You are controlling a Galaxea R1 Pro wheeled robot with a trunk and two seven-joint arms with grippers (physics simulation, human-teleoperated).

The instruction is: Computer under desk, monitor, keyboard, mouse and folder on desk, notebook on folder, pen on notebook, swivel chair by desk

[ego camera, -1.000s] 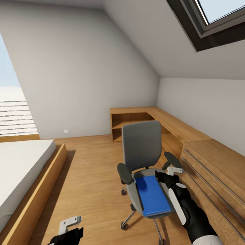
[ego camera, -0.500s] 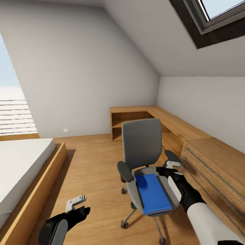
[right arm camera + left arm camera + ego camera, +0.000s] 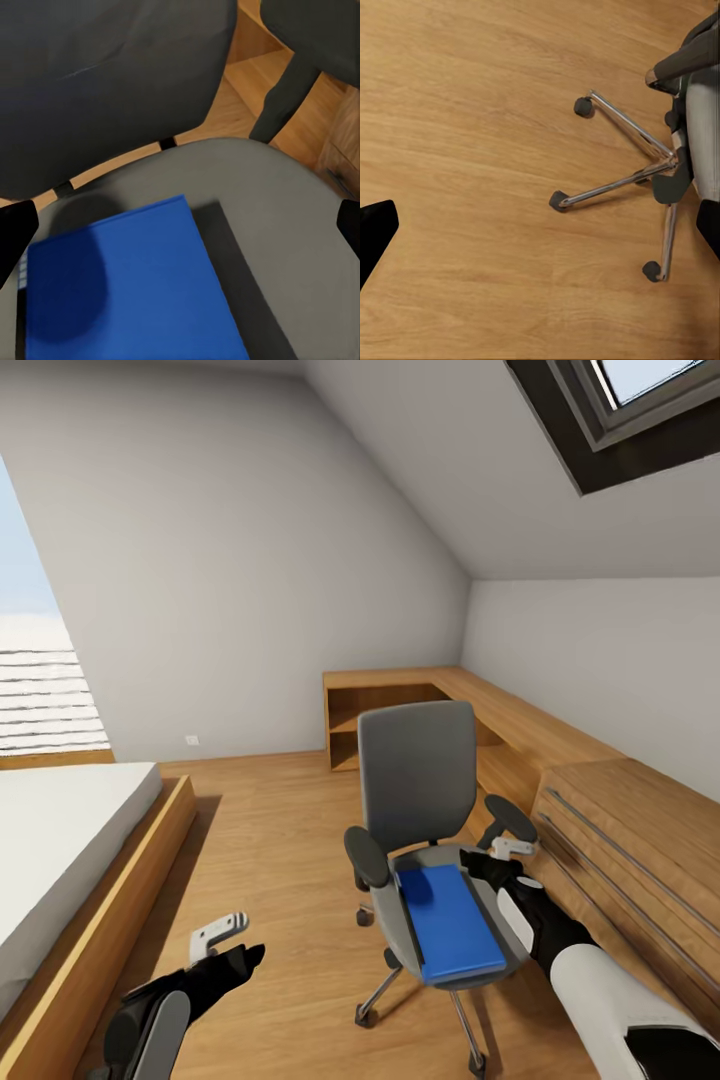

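Observation:
The swivel chair [image 3: 417,785] stands mid-room on the plank floor, its grey back toward the far wall. The blue folder [image 3: 450,923] lies flat on its seat [image 3: 388,920], dark spine toward my left. My right gripper [image 3: 497,857] is open and hovers over the seat's right rim, just inside the right armrest [image 3: 510,818] and beyond the folder's far right corner. In the right wrist view the folder [image 3: 127,292] lies on the grey seat [image 3: 292,225] just ahead. My left gripper [image 3: 228,948] is open above bare floor, left of the chair's chrome base [image 3: 637,172].
A low bed [image 3: 60,840] on a wooden platform fills the left side. Light wooden low cabinets [image 3: 610,810] run along the right wall, close behind the chair, and join an open shelf unit [image 3: 385,715] in the far corner. A skylight [image 3: 620,410] is overhead.
My left gripper has come up and forward into fuller view, nearer the chair. The right gripper stays by the right armrest, slightly further over the seat. The head view has shifted a little.

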